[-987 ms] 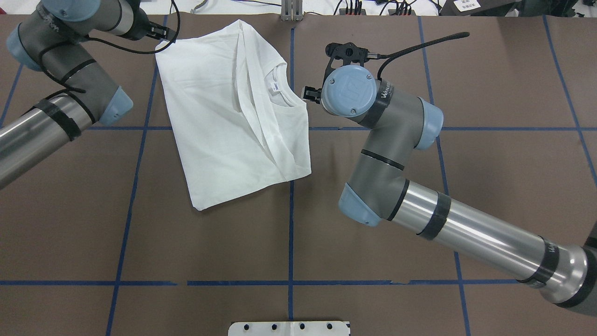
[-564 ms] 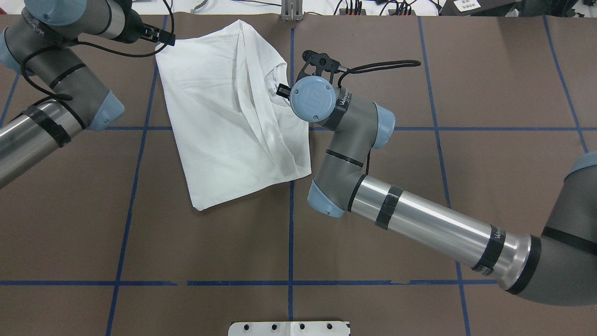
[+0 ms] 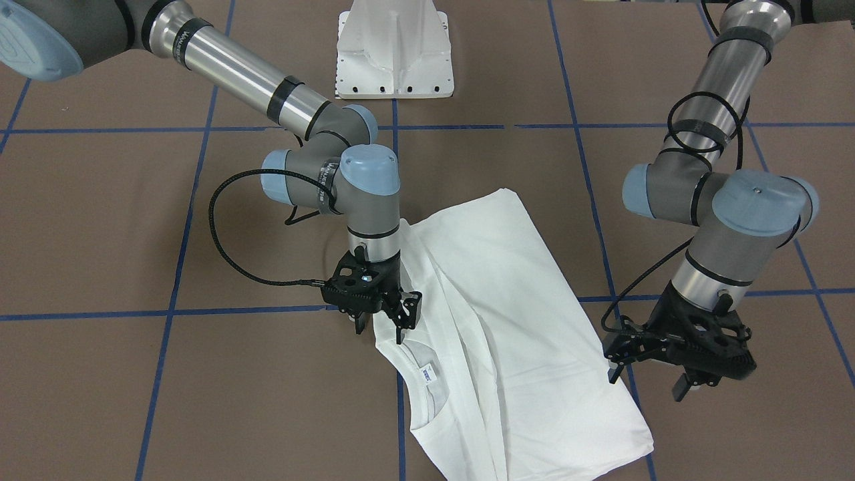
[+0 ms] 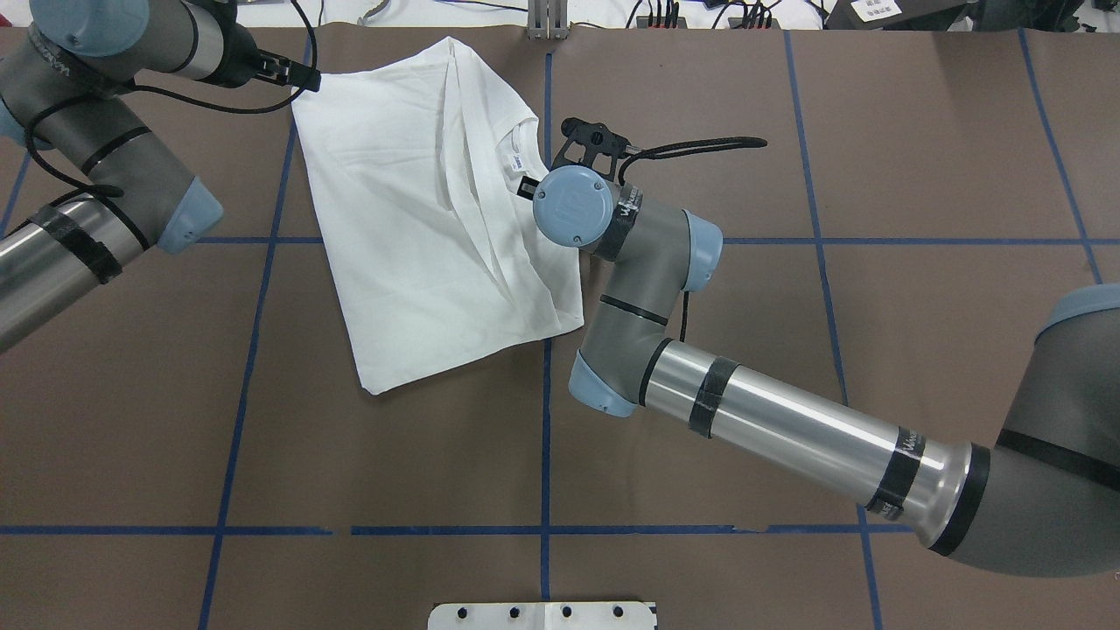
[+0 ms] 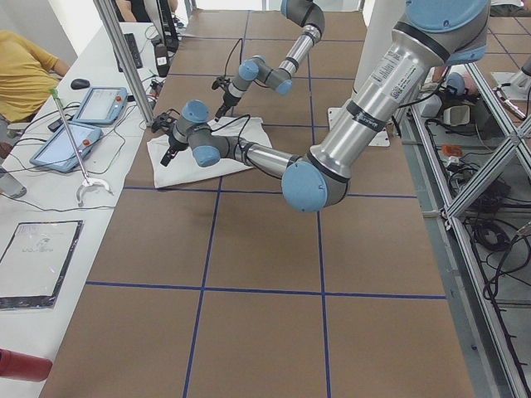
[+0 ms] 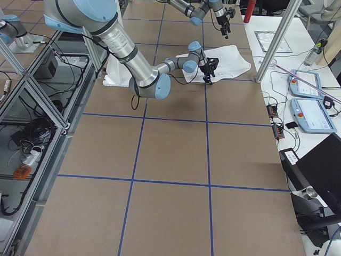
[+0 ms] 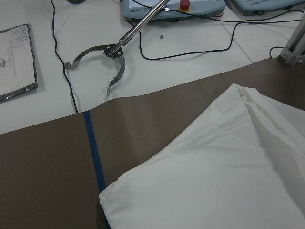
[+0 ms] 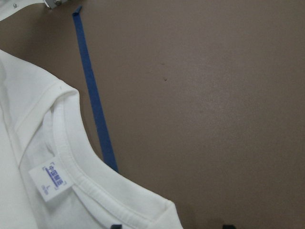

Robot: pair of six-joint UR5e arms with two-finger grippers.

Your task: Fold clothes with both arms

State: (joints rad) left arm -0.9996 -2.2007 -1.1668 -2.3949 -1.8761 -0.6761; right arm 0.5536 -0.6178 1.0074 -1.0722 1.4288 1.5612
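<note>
Brown paper covers the table [image 4: 875, 131], with blue tape [image 8: 93, 95] lines making big squares on it. The shirt [image 4: 402, 219] lies on the far side of the table, near the middle, already folded in part.

The right gripper [image 3: 382, 326] is low at the shirt's edge, next to the collar [image 8: 95, 181]. Its jaws are spread apart and hold nothing. One tip is over the collar and the other is over bare table. The left gripper [image 3: 646, 382] hangs just beside the shirt's other side, near a corner. Its jaws look spread too, with nothing in them.

What could go wrong? The right jaws might pinch only the top layer. Then the fold under it would slip open when the arm lifts. The left one might miss its corner, since it is off to the side of the cloth. If only one side gets lifted, the shirt would drag and bunch up.

The shirt is white, thin and floppy, with soft creases. Its collar is thick and ribbed, with a small tag [image 8: 50, 183]. The table is flat and dull.
</note>
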